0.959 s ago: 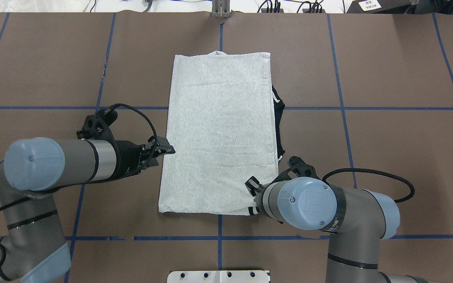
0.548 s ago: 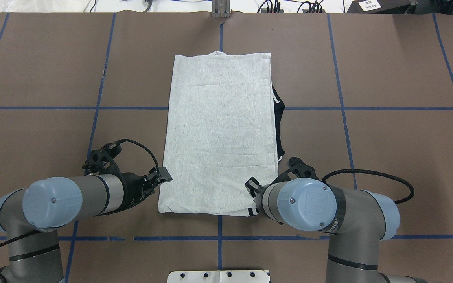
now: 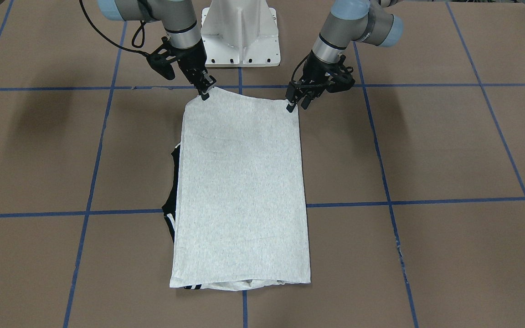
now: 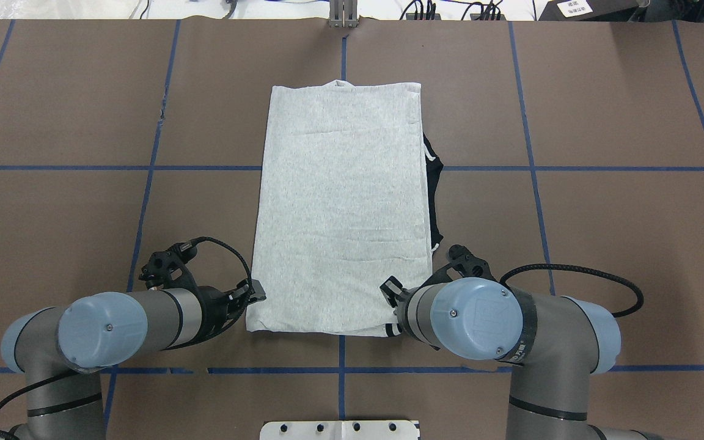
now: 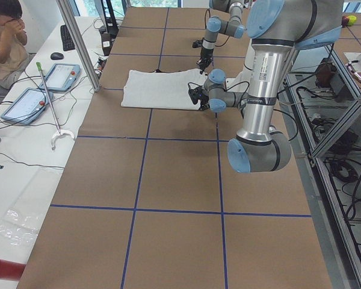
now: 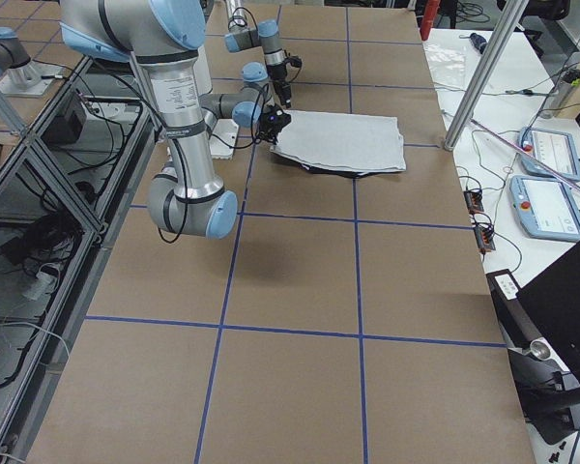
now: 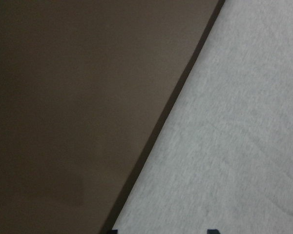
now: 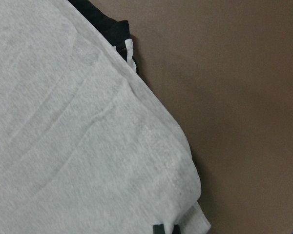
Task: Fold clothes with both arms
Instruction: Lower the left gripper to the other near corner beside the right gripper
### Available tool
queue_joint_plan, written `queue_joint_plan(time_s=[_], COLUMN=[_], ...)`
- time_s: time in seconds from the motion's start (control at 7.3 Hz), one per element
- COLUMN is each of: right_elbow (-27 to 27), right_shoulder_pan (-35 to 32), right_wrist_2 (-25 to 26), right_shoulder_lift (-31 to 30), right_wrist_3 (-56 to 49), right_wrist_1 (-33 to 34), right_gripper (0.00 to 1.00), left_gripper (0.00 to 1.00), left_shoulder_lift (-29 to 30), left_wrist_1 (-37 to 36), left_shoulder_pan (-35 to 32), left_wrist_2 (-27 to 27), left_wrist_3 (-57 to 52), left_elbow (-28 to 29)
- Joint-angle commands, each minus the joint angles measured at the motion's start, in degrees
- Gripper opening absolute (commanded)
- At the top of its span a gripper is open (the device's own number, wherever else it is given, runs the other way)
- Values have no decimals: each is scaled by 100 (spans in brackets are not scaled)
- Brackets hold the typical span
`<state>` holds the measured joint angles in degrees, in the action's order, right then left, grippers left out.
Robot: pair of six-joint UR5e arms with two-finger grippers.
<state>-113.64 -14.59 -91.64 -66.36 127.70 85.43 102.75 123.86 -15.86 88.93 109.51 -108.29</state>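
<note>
On table (image 4: 572, 244), folded T-shirt (image 4: 340, 208), long axis toward far edge

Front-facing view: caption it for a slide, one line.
Folded T-shirt lying flat, right gripper pinching one robot-side corner, left gripper open at the other.
</note>
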Motion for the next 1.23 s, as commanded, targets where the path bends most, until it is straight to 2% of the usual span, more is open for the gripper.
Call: queue_joint_plan(time_s=[0.0,0.55,0.82,0.96,1.1], right_elbow=[-9,-9,-9,0,0], right_shoulder_pan=[0,0,0,0,9], right_wrist_2=[-3,-3,-3,-3,-3], right_shoulder_lift=[0,9,9,9,9], right_wrist_3=[0,0,0,0,0], right_wrist_1=[0,0,0,0,0], right_gripper=[0,0,0,0,0], left_gripper=[63,59,53,45,29], left_shoulder_lift=[0,-18,-27,-36,-36], left_wrist_1=[-2,-2,-2,-2,-2], left_shoulder_pan=[39,189,276,312,321], left_wrist_2=[2,2,2,2,2], left_wrist_3=[0,0,0,0,0], left_elbow=[19,27,45,71,80])
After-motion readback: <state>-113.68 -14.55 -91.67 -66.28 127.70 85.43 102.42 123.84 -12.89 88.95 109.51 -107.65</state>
